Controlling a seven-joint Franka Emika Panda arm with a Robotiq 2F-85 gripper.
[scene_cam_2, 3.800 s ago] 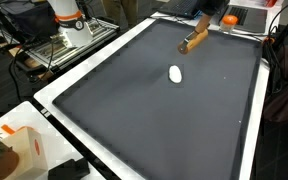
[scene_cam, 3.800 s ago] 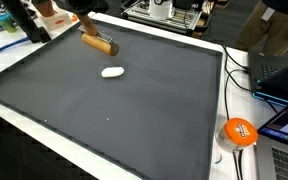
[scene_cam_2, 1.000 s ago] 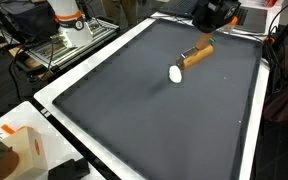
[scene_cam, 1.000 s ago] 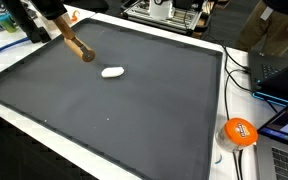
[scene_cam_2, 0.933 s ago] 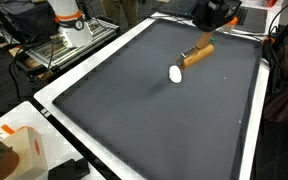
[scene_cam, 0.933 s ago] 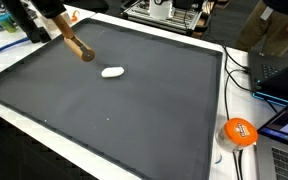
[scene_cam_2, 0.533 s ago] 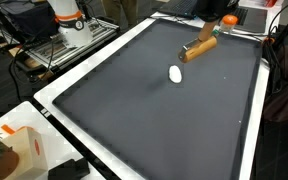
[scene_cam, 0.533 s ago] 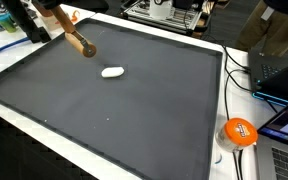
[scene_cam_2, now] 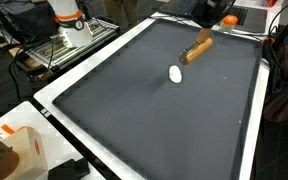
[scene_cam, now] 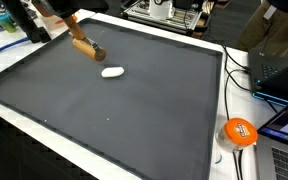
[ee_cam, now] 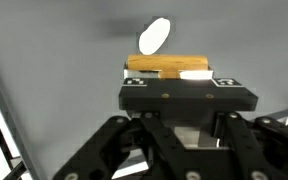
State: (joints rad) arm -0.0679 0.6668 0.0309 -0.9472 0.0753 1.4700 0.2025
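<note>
The gripper point(ee_cam: 170, 73) gripped a wooden-handled tool point(ee_cam: 149, 64); its own body hid most of the fingertips; a white oval point(ee_cam: 155, 36) lay just beyond, wholly in view.

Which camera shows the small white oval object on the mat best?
Wrist view: the small white oval object is largest there, just beyond the held wooden handle. Both exterior views show it small, lying alone on the black mat.

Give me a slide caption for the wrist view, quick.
Gripper shut on wooden-handled tool, white oval object beyond on dark mat.
</note>
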